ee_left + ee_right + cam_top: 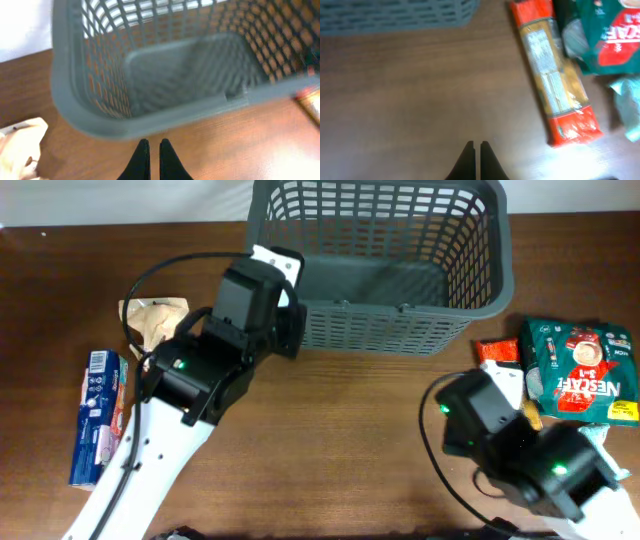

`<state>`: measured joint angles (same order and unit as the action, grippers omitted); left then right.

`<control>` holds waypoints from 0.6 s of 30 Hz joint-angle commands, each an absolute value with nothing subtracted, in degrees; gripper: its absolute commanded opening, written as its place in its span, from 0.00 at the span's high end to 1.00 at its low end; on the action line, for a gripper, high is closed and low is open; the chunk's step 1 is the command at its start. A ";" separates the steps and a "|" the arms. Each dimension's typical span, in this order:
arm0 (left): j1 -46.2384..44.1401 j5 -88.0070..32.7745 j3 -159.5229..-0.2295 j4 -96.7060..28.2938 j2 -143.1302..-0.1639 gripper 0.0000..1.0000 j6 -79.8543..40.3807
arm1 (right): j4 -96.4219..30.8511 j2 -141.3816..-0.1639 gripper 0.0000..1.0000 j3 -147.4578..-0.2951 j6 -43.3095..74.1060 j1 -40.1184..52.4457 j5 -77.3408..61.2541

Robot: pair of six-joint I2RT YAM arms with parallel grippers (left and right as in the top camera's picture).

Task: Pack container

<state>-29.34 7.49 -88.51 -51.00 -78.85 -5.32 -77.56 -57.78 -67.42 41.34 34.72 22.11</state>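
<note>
**A:** Where do we have the basket (390, 328)?

**B:** At twelve o'clock on the counter (340, 430), upright, mouth up. We see its floor bare, nothing packed yet.

**A:** And our hands?

**B:** The left hand (154, 148) hovers just outside the basket's near rim, towards its eight o'clock corner. Its jaws are together with nothing between them. The right hand (475, 148) is pinched together too, and empty, over bare wood at about four o'clock. The pasta packet (555, 85) lies at its one o'clock.

**A:** How do we expect the basket to handle?

**B:** We judge it light for its bulk: thin moulded plastic, mostly holes. It should be stiff enough to keep its shape, though the long lattice walls may flex if we squeeze them. Empty, it will likely skid on the smooth wood if we bump it.

**A:** So where do we take hold, if we must?

**B:** On the thick rim, we think, one finger inside and one outside the wall. The near rim by our left hand is closest. The slots offer purchase too, but a fingertip could snag there.

**A:** And the goods?

**B:** The green pouch (580, 370) sits at three o'clock beside the pasta. A blue packet (98, 415) lies at eight and a beige bag (155, 320) at ten.
</note>
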 commanded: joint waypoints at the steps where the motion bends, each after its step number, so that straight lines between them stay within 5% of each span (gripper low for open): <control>1: -30.39 4.82 -89.19 -54.06 -74.61 0.98 3.33 | -72.40 -60.38 0.97 -64.05 42.26 35.24 27.40; 18: -32.86 6.22 -89.19 -66.08 -65.84 0.98 10.44 | -53.65 -72.90 0.96 -63.37 42.52 35.18 44.25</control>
